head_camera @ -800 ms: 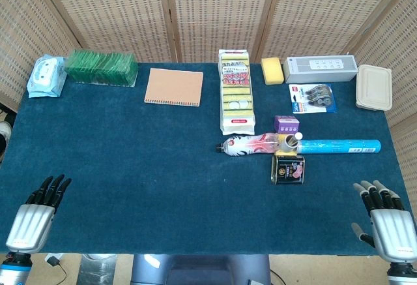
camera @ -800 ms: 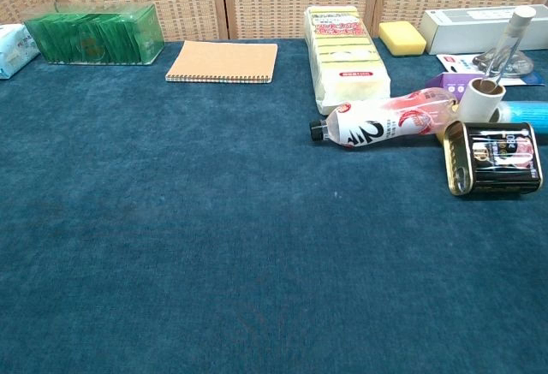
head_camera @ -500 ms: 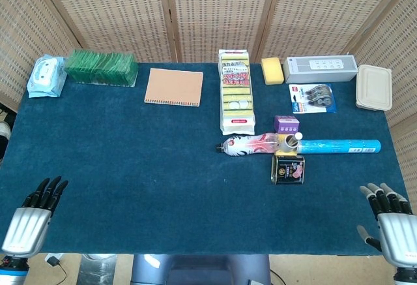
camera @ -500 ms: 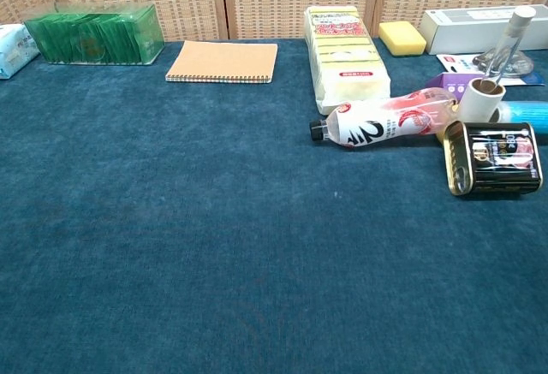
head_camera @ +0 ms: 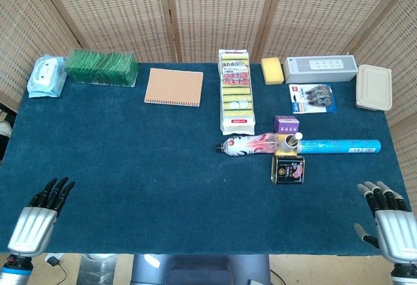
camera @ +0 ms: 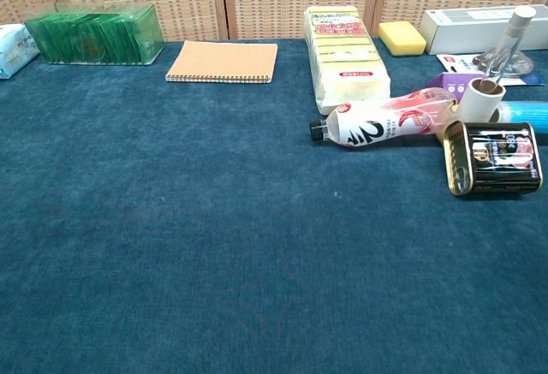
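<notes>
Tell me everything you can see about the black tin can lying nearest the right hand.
The black tin can is a squat rectangular tin with rounded corners and a gold-coloured metal rim. It lies on its side on the blue table cloth, its dark label with pink picture and pale print facing up. Its far edge sits against the blue tube and a small white-capped bottle. No hand touches it.

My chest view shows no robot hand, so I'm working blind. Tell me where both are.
Observer: The left robot hand is at the near left corner of the table, fingers apart, holding nothing.
Operator: Now the other side.
Observer: The right robot hand is at the near right corner, also empty, well apart from the can.
Operator: Report anything past my right edge.
Observer: A beige lidded container sits at the far right corner.
</notes>
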`<action>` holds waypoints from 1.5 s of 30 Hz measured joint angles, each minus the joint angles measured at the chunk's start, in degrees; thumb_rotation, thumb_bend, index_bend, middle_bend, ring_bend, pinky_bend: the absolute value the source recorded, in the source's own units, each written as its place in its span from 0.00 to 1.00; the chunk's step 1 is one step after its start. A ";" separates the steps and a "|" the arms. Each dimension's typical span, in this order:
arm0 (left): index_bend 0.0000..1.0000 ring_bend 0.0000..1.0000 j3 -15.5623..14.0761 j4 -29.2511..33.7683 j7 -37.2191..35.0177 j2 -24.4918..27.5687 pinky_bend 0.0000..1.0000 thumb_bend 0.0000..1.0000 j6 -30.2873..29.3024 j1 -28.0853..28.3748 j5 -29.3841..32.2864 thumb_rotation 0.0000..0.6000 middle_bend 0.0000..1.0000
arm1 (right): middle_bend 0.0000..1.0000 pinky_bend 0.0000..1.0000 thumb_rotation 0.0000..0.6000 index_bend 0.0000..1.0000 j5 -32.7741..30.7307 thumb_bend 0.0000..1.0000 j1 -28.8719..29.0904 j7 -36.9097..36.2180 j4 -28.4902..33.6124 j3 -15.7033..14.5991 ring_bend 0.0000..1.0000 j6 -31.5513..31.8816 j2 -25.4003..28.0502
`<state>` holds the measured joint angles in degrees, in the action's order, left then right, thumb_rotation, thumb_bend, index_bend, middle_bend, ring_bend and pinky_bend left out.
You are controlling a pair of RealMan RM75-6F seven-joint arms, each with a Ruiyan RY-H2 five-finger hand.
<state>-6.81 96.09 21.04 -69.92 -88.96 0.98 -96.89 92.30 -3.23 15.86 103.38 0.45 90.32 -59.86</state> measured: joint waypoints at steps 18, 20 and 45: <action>0.05 0.06 -0.01 0.10 -0.67 0.63 0.25 0.21 0.92 -0.10 -1.24 1.00 0.08 | 0.23 0.24 1.00 0.18 -5.13 0.21 8.24 -17.49 -4.91 7.35 0.20 -5.18 -10.23; 0.05 0.06 0.00 0.06 -0.71 0.61 0.25 0.21 0.87 -0.17 -1.37 1.00 0.08 | 0.23 0.24 1.00 0.18 -6.35 0.21 9.53 -17.55 -5.65 8.39 0.20 -6.33 -11.69; 0.05 0.06 -0.06 0.05 -1.34 1.05 0.25 0.21 1.23 -0.50 -2.86 1.00 0.08 | 0.28 0.26 1.00 0.24 -22.02 0.21 22.20 -11.03 -17.71 16.75 0.24 -17.69 -25.53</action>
<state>-6.87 96.14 19.70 -68.87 -87.74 0.48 -99.75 70.28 18.97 4.83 85.66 17.20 72.63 -85.40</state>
